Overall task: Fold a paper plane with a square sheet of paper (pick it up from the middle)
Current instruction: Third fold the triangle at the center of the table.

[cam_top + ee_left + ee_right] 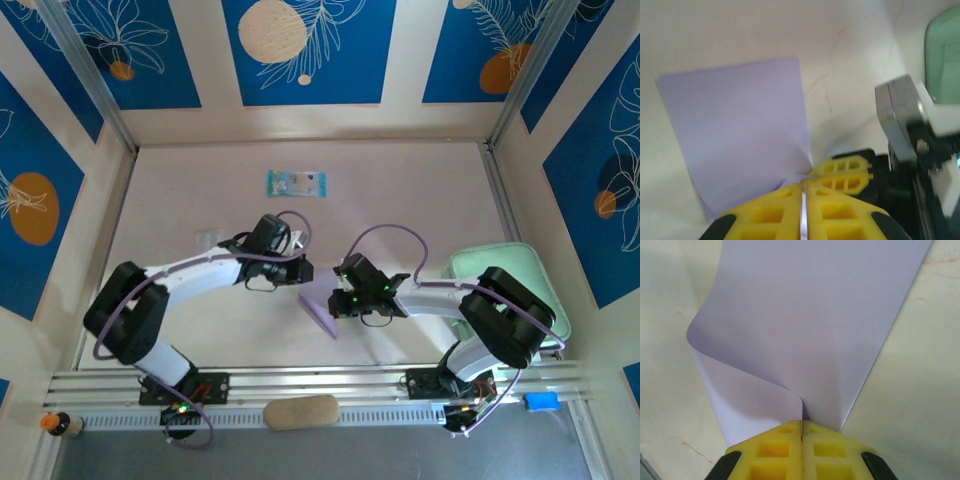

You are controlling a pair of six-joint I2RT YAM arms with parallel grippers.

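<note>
Over pale counter [200,180], thin lilac square sheet of paper [810,325], one side curled up and over; pinched by clenched right tool [802,423], left tool [802,185] empty above it.

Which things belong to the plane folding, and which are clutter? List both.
Job: square sheet of paper, left end effector, right end effector, only the right one shut on it.
Lying about: blue-green packet, mint-green tray, tan oval block.
</note>
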